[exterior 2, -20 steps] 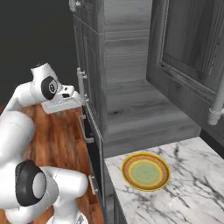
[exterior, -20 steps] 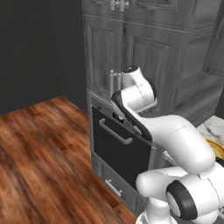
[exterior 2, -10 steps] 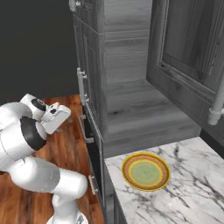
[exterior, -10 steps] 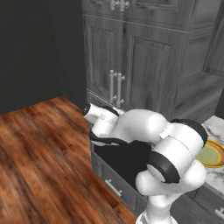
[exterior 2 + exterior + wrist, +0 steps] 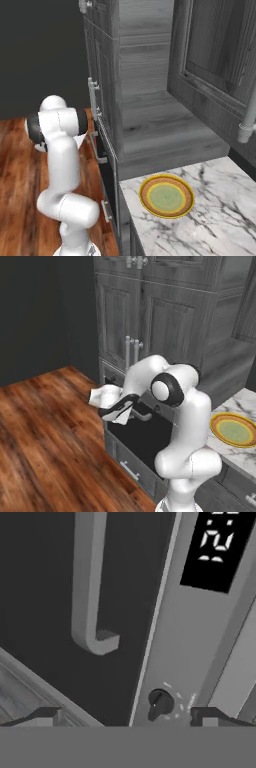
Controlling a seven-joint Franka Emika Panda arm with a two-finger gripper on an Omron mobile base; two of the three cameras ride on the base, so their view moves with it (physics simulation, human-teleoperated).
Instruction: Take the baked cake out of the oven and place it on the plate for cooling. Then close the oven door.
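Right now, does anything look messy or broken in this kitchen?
Nothing stands out. The oven door is shut, the plate sits flat and bare on the counter, and nothing is spilled.

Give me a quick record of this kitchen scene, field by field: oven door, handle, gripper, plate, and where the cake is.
oven door: the oven door is shut, dark panel flush with the cabinet front
handle: silver bar handle untouched, seen close in the hand view
controls: round knob and black display on the grey control strip
gripper: gripper open, holding nothing, pointed at the door near one end of the handle
plate: the plate sits on the marble counter with nothing on it
cake: not seen; presumably behind the closed door
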